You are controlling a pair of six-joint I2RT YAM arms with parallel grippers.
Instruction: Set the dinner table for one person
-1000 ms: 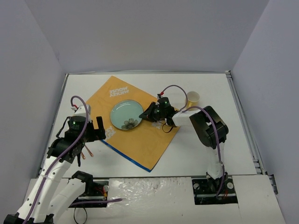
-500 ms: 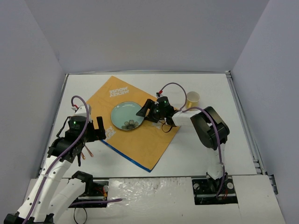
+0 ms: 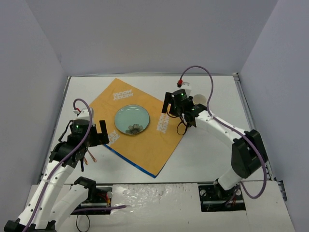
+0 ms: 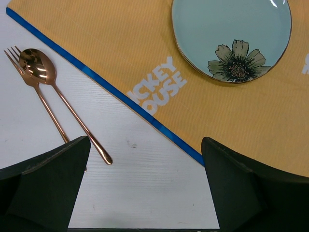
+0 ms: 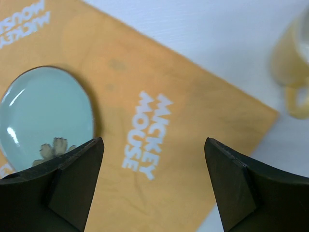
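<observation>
Left jaws: stood wide apart with nothing between them, low in the left wrist view, hanging over the tabletop [image 4: 145, 193] at the left of the top view.
Right jaws: parted and empty, above the orange cloth [image 5: 193, 145] at centre right of the top view.
Tabletop position: white surface [image 3: 207, 154] lay beneath the left jaws, orange cloth beneath the right; bare patches showed between the left jaws and at the upper right of the right wrist view [image 5: 193, 29].
Tabletop axis: long side ran left to right across the top view, with pale walls at left, right and far edge.
Cloth: blue-edged [image 3: 145, 140], lying cornerwise on the tabletop.
Writing: white "MICKEY MOUSE" read between the right jaws; "ICKEY OUSE" showed near the blue edge in the left wrist view [image 4: 241, 111].
Plate: pale blue with a flower [image 3: 131, 116] [image 4: 227, 29] [image 5: 43, 116], on the cloth.
Cutlery: copper spoon [image 4: 67, 108] and fork [image 4: 40, 101] side by side on bare tabletop, left of the cloth.
Cup: yellow [image 5: 289, 67], upper right, off the cloth.
</observation>
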